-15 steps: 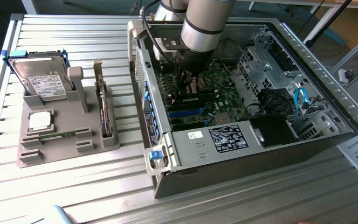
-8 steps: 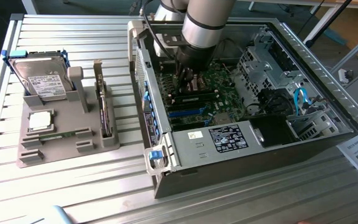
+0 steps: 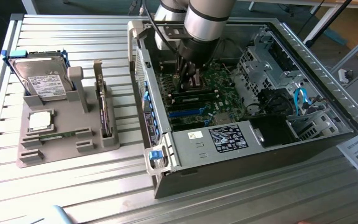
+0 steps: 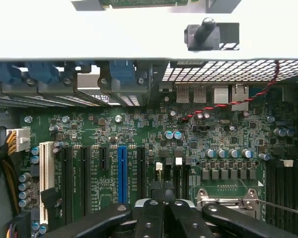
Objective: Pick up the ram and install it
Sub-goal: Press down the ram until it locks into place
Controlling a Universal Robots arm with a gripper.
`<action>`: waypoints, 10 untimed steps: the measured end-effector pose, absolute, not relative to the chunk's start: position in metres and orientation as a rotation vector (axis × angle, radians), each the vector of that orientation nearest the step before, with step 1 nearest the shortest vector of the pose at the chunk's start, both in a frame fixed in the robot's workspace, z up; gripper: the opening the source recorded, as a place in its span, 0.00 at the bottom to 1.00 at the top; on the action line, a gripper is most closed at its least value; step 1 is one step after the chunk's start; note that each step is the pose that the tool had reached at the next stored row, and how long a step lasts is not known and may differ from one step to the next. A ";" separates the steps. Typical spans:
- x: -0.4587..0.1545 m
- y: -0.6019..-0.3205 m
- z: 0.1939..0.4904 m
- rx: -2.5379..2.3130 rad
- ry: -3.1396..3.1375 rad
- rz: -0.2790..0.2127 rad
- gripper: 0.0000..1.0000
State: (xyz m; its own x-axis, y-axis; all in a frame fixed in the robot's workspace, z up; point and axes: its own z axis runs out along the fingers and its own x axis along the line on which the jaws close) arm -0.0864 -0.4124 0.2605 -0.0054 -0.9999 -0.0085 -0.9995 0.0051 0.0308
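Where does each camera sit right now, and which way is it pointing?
Exterior view: off the arm, high up, looking down on the ribbed metal table, the grey parts holder and the open black computer case; the silver arm reaches into the case.
Wrist view: on the wrist, above the case, facing the green motherboard; the shut black gripper shows at the picture's edge.
Shared: the motherboard and its blue expansion slot, which also shows in the exterior view.

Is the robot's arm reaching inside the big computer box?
Yes, in the exterior view the arm goes down into the open computer case, and its hand is right above the green motherboard.
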 end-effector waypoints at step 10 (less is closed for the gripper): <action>-0.086 -0.412 0.273 2.204 -2.216 -0.043 0.10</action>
